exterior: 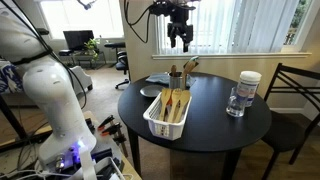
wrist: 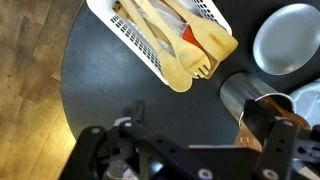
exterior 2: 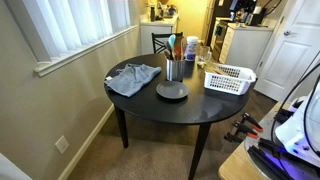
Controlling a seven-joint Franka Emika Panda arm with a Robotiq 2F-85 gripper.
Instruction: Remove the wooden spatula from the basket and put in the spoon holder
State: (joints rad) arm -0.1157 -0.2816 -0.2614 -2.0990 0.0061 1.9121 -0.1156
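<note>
The white slotted basket (exterior: 157, 122) (exterior 2: 231, 86) (wrist: 131, 40) lies on the round black table and holds several wooden utensils. The pale wooden spatula (wrist: 158, 20) (exterior: 170, 104) lies among other wooden ones; I cannot pick it out in the exterior view that shows the basket at the right. The silver spoon holder (exterior: 175, 79) (exterior 2: 174, 70) (wrist: 243, 96) stands just beyond the basket's end, with utensils in it. My gripper (exterior: 180, 42) (wrist: 196, 132) hangs high above the holder and the basket's far end, open and empty.
A grey plate (exterior: 150, 91) (exterior 2: 171, 92) (wrist: 288, 40) lies by the holder. A blue-grey cloth (exterior 2: 133, 77) lies on the table. A white jar with a white lid (exterior: 248, 86) and a glass (exterior: 235, 101) stand on the table. A chair (exterior: 295, 95) stands close.
</note>
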